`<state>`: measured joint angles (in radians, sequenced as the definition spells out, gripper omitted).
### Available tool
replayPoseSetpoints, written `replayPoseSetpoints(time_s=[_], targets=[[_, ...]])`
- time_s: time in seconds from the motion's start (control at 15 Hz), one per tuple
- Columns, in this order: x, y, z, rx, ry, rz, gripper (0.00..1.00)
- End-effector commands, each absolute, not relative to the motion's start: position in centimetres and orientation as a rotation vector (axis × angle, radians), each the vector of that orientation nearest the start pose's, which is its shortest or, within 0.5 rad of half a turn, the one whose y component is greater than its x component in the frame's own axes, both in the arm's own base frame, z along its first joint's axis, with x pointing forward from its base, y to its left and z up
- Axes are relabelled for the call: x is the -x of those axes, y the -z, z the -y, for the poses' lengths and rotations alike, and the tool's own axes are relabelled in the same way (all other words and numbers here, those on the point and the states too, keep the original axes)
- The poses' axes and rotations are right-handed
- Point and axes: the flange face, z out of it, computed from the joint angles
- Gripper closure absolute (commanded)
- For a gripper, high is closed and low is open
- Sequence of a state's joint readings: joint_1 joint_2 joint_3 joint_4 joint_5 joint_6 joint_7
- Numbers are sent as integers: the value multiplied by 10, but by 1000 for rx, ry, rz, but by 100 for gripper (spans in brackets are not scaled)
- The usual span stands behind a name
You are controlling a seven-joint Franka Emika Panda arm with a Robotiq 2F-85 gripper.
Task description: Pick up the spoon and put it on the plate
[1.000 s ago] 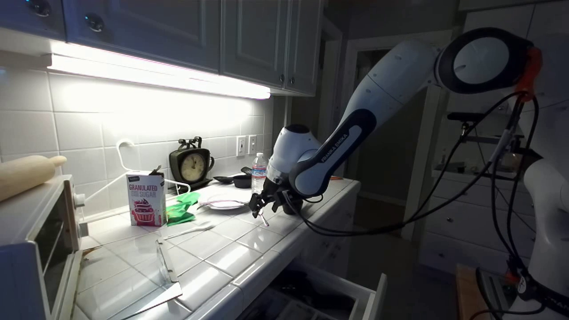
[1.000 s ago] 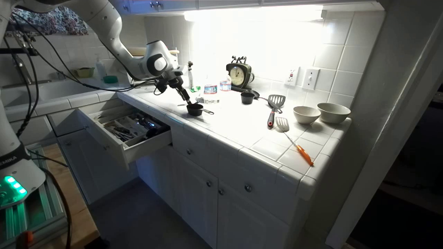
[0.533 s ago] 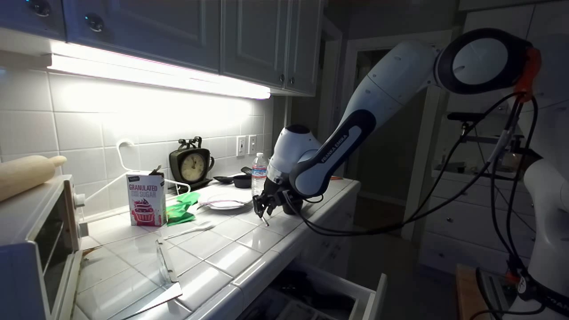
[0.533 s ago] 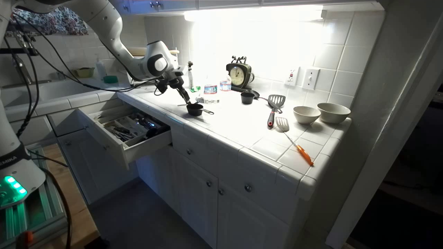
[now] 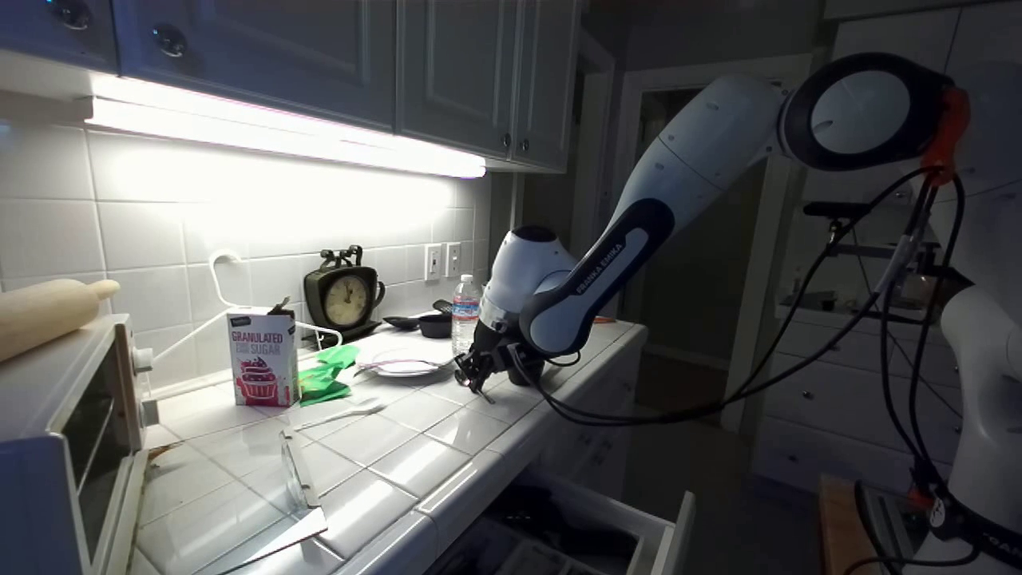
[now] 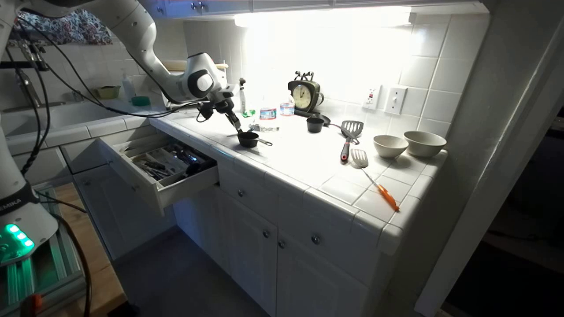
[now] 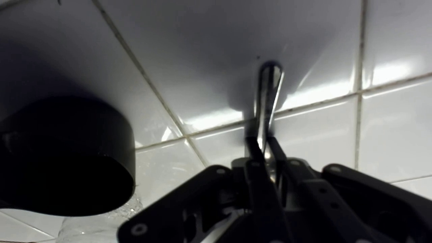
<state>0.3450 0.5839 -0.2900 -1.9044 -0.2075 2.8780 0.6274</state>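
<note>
In the wrist view a slim shiny spoon point(image 7: 268, 91) points away from my gripper point(image 7: 264, 143), its rounded end over the tile. The two fingertips press on it from both sides; its other end is lost among the dark fingers. In an exterior view my gripper point(image 5: 481, 388) is low over the counter, and a short bit of the spoon point(image 5: 488, 398) sticks out below it. The round white plate point(image 5: 399, 371) lies farther back, to the left of the gripper there, with a thin utensil across it. Glare hides the plate in the opposite exterior view.
A black measuring cup point(image 6: 248, 139) stands right beside the gripper, also large in the wrist view as a black cup point(image 7: 67, 148). A water bottle point(image 5: 465, 315) rises behind the gripper. A pale utensil point(image 5: 343, 414) and a sugar box point(image 5: 263, 357) are farther left. An open drawer point(image 6: 172, 167) juts out below.
The fingers have come together from wide apart and now grip the spoon. Its visible end has shifted slightly to the right in an exterior view. The arm has barely moved.
</note>
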Motion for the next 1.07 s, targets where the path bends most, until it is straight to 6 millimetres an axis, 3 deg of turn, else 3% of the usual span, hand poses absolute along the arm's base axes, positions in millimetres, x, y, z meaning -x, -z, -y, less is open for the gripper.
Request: replayPoseSetpoints(time_s=[0.0, 0.53, 1.0], targets=[[-663, -246, -68, 3103, 747, -482, 98], [-650, -277, -72, 3114, 757, -386, 98], [-654, -295, -71, 3139, 723, -189, 98]])
